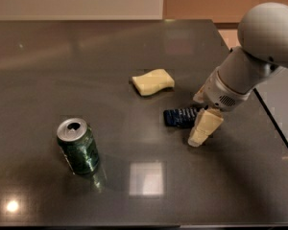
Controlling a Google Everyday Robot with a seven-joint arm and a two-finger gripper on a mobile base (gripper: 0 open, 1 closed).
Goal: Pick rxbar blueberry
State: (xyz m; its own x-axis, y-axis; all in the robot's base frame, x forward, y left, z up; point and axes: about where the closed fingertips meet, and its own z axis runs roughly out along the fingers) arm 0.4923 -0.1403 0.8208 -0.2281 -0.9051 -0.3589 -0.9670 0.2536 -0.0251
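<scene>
The rxbar blueberry [179, 116] lies flat on the dark table [86, 71], right of centre, a small navy wrapper with pale lettering. My gripper [202, 113] hangs from the white arm at the bar's right end. Its cream fingers are apart: one [205, 127] is in front of the bar's end, and the other [199, 97] shows just behind it. The bar's right end is hidden behind the gripper. I cannot tell whether the fingers touch the wrapper.
A pale yellow wavy sponge [152, 81] lies just behind and left of the bar. A green soda can [78, 146] stands upright at the front left. The table's right edge [273, 123] runs close behind the arm.
</scene>
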